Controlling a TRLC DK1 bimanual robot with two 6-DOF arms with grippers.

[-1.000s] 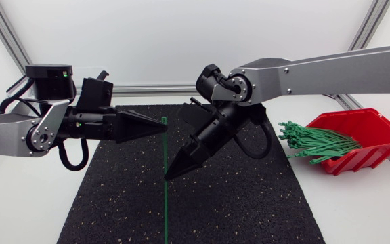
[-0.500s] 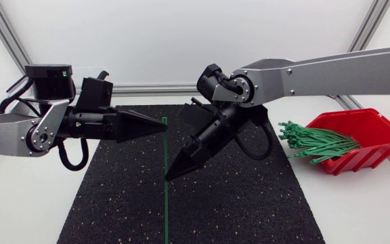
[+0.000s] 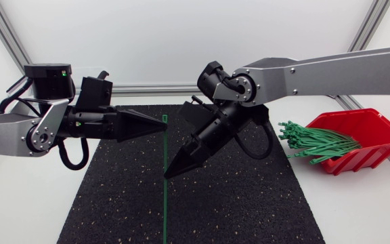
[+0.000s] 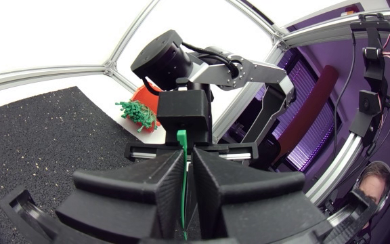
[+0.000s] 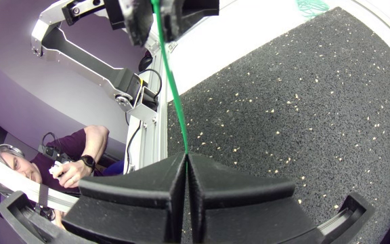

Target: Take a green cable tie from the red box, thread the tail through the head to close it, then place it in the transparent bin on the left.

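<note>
One cable tie above mat middle

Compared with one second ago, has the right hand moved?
No. The right hand keeps its place over the black mat, same gap to the red box.

Bright diffuse light washing over the white bench, upper frame glaring white, straight lines bowing at wrist-view edges.
</note>
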